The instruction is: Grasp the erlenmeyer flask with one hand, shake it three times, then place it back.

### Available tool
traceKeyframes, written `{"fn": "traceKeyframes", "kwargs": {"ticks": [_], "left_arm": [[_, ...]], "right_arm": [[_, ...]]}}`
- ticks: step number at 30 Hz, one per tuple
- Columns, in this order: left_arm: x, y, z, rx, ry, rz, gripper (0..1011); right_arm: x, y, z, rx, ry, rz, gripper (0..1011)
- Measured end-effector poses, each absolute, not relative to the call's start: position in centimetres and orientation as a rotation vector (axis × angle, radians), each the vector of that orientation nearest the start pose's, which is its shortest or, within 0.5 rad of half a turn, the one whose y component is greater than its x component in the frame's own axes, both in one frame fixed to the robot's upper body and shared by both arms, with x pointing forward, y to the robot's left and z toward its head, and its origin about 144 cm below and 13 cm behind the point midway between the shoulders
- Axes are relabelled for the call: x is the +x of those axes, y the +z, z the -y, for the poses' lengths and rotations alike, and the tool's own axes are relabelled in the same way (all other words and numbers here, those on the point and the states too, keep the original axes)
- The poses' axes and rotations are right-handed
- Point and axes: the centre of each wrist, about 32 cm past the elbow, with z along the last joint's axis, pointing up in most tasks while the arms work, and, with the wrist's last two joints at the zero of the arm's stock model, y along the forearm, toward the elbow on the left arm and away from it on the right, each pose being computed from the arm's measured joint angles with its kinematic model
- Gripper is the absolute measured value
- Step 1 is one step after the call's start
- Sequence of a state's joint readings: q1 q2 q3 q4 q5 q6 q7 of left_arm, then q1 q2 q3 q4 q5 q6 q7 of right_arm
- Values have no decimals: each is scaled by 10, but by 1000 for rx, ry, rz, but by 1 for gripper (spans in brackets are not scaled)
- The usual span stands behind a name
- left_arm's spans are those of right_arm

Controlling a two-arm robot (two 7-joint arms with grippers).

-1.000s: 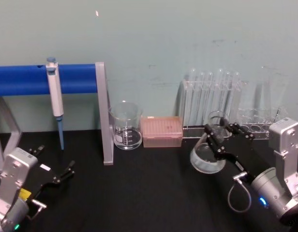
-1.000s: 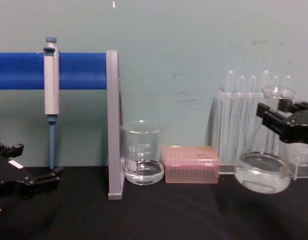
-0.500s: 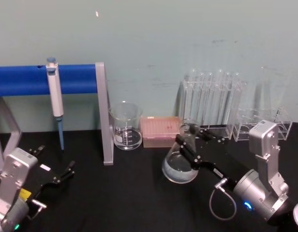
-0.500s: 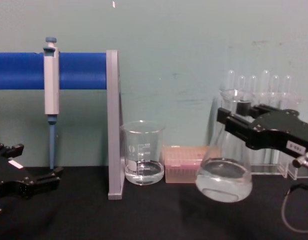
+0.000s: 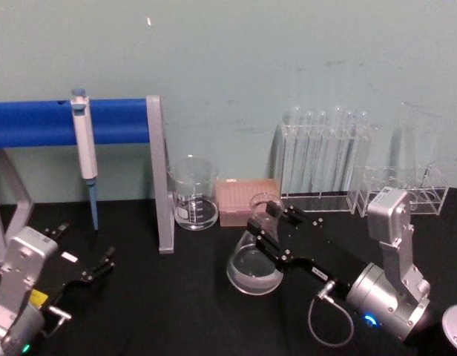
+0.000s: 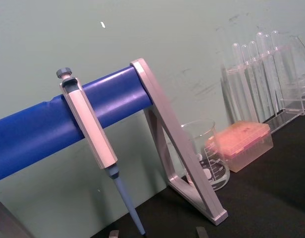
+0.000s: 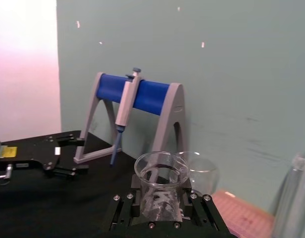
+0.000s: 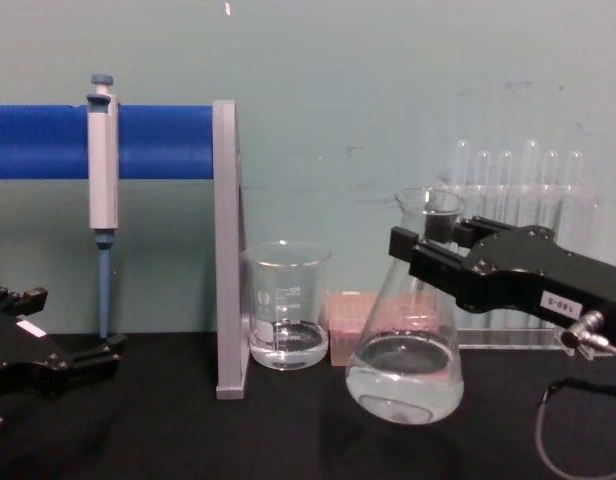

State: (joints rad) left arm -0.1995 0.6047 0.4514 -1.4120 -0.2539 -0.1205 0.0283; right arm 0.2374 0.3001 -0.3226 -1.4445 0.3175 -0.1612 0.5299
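Black tabletop (image 5: 191, 297), teal wall behind. I'm placing everything off the glass beaker (image 5: 192, 193).

The erlenmeyer flask (image 5: 256, 252) sits right of the beaker and nearer me, tipped a little off upright. From the chest view its base looks clear of the table, so I judge it mid-shake and not yet put back. The right gripper (image 5: 267, 226) has its jaws pinching the flask's neck just under the flared rim; the right wrist view shows the open mouth standing up between the black fingers (image 7: 124, 208). The left gripper (image 5: 86, 248) is parked well left of the beaker, jaws spread, nothing in them.

Handling, my read:
- Thin glass is fragile, smooth and likely slick against the pads.
- Only a little clear liquid in it, so it's light, with the weight down in the wide base.
- The neck is the right hold, since the flare should catch it if it slides.
- The mouth is open, so shake gently and set the base down flat and soft.
- Beaker and flask are close — watch the swing that way.
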Motion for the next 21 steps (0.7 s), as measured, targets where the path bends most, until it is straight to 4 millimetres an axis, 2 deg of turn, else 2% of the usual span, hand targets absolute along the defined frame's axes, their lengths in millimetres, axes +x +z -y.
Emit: {"fn": "traceKeyframes", "kwargs": {"ticks": [21], "left_arm": [[489,1140,-310,305,1248,285,1001]], "right_arm": [[522,1169,229,71,-738,144,451]]}}
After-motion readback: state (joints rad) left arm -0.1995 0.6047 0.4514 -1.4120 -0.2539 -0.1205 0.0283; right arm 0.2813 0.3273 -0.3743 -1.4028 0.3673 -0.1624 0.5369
